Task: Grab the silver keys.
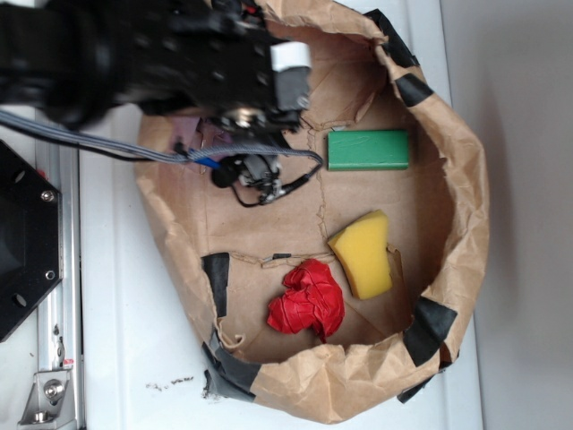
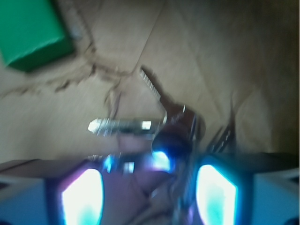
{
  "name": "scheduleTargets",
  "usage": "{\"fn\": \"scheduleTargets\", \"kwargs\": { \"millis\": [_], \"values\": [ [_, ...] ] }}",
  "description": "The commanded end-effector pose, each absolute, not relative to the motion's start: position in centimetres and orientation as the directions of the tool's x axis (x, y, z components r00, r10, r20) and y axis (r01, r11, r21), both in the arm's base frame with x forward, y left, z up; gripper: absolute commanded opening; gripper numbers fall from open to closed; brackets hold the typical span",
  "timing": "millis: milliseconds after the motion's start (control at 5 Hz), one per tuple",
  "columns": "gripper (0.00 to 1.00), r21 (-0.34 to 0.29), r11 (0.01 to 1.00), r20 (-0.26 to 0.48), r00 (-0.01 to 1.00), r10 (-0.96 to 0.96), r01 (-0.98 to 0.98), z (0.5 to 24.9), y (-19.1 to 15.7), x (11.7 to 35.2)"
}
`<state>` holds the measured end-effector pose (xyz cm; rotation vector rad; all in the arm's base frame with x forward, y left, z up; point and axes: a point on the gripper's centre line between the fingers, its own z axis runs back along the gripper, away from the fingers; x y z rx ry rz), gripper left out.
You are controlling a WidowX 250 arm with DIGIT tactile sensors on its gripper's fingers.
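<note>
Wrist view shows silver keys (image 2: 161, 124) between wide jaws, green block (image 2: 33, 33) beyond; exterior view hides the keys behind the arm.

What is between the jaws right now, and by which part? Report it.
The silver keys lie between the jaws of the gripper, at the ring end, blades fanning outward. The wrist view shows that the jaws have not yet closed on them.

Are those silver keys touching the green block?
Apart. The wrist view shows the silver keys low in the middle and the green block up in the left corner, with bare brown paper between them.
</note>
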<state>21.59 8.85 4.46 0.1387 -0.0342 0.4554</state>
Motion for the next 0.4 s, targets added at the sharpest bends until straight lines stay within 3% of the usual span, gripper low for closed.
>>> {"fn": "scheduleTargets", "kwargs": {
  "millis": [0, 200],
  "values": [
    [0.0, 0.124, 0.88, 0.167, 0.884, 0.437, -0.458, 6.76, 10.13, 21.56],
    [0.0, 0.13, 0.879, 0.187, 0.882, 0.433, -0.459, 6.72, 10.07, 21.57]
  ]
}}
